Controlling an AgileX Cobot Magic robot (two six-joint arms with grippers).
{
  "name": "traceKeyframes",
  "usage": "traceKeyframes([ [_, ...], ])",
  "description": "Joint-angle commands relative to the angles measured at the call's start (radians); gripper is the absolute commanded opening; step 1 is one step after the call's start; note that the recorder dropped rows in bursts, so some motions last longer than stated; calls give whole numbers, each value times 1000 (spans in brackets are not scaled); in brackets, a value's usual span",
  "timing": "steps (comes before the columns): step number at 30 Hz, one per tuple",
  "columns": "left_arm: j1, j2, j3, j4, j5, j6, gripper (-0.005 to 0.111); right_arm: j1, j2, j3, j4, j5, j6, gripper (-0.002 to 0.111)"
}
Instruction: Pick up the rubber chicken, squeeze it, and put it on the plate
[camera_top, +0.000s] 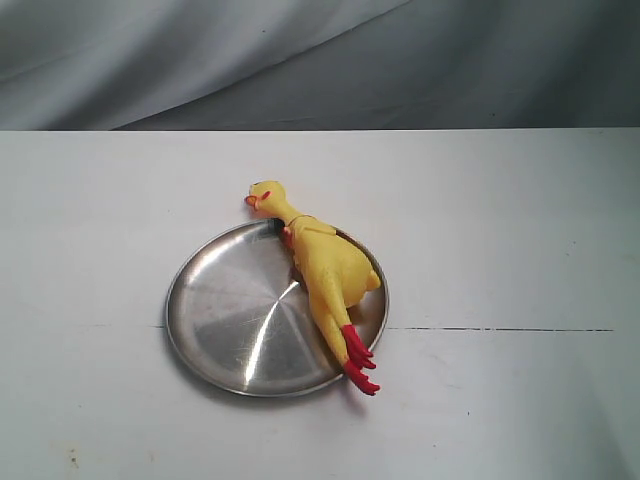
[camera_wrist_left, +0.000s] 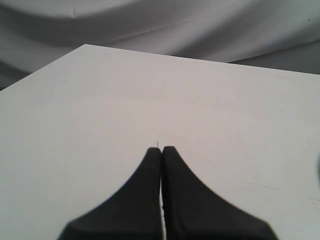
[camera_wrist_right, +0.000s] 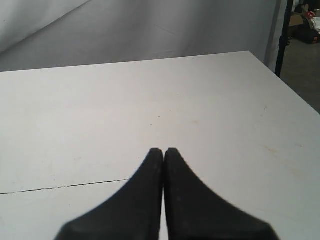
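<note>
Chicken: the rubber chicken (camera_top: 325, 265) lies stretched across the right side of the plate (camera_top: 215, 320). Its head and red beak hang out past the far rim, and its red feet poke over the near rim.
Why it sits so: the toy looks too long for that part of the plate, so both ends overhang. The fat yellow body rests in the dish, and that weight appears to be what holds it there.
Plate: shiny steel, flat on the white tabletop (camera_top: 520, 220). Its left side is bare.
Left gripper: the left gripper (camera_wrist_left: 161, 150) has its jaws pressed together with nothing between them. It hangs over bare tabletop, and the plate is not clearly in its wrist view.
Right gripper: the right gripper (camera_wrist_right: 163, 151) is closed the same way and empty. It is above a thin dark seam (camera_wrist_right: 65, 186) that runs out across the tabletop from the plate's right side.
Arms: neither appears in the exterior view, so both seem parked well apart from the plate, clear of the toy.
Stage: the placing looks done. Whether the chicken was squeezed cannot be told.
Risk: with both ends past the rim, a knock to the plate could roll the toy off.
</note>
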Motion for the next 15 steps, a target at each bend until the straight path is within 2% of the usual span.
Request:
traceKeyframes([
  [1, 1, -4, 5, -4, -18, -1, 0, -7, -4, 3, -15, 0, -8, 0],
  [15, 1, -4, 5, -4, -18, -1, 0, -7, -4, 3, -8, 0, -5, 0],
])
